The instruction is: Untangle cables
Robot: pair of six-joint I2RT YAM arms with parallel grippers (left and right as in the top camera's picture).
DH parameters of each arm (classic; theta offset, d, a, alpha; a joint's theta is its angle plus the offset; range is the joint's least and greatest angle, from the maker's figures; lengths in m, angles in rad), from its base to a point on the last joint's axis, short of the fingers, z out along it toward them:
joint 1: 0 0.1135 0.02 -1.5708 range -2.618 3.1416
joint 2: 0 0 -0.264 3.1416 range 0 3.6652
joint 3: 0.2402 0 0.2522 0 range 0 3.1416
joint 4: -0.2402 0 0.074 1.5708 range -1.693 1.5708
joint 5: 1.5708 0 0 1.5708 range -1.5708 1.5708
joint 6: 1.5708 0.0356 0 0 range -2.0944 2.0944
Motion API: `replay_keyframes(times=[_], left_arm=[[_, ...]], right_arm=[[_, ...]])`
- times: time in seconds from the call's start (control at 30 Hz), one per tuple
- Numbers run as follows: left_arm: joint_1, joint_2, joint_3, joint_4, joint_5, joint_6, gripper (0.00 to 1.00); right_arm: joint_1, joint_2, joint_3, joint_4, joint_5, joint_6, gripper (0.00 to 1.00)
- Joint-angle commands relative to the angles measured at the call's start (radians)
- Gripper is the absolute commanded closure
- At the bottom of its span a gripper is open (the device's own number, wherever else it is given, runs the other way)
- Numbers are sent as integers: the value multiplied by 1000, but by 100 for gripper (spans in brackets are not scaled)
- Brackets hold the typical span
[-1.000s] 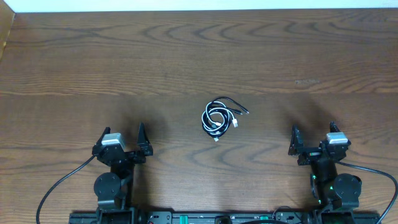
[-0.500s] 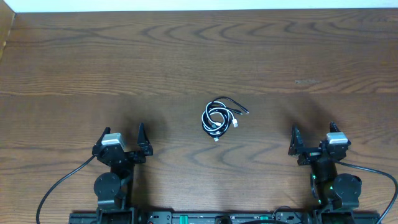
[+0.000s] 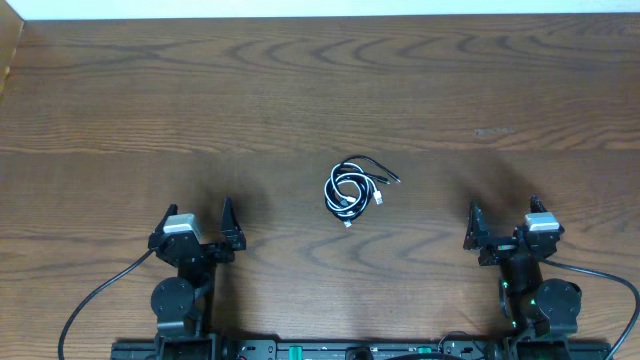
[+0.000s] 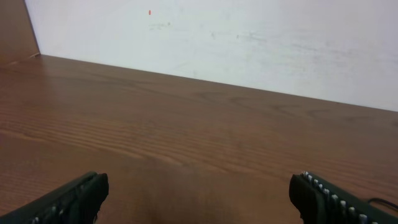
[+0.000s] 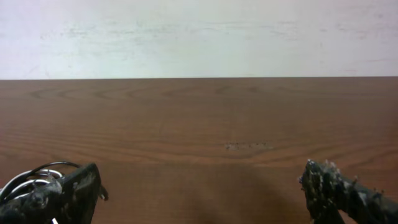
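Observation:
The cables [image 3: 352, 188] lie in a small tangled coil of black and white cords at the middle of the wooden table, with plug ends sticking out to the right and below. My left gripper [image 3: 198, 218] is open and empty near the front left, well apart from the coil. My right gripper [image 3: 502, 220] is open and empty near the front right. In the right wrist view the coil's edge [image 5: 25, 180] shows at the lower left, behind my left finger. The left wrist view shows only bare wood between the open fingers [image 4: 199, 196].
A white wall [image 4: 249, 37] rises at the table's far edge. A wooden side panel [image 3: 8, 50] stands at the far left corner. Thick black arm wires [image 3: 95, 300] trail off both grippers out to the sides.

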Motion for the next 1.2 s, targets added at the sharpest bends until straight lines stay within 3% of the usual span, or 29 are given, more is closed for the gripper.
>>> replay_keyframes(times=[0.0,0.9,1.17], left_arm=[[-2,-5,-10,-46,-9,3,2],[-2,-5,-10,6,-26,2,2],[-2,32,-7,27,92,7,2]], right_arm=[[7,-4,-2,-3,-6,6,1],[7,-4,-2,-3,-5,3,1],[7,-4,-2,-3,-6,-170,1]])
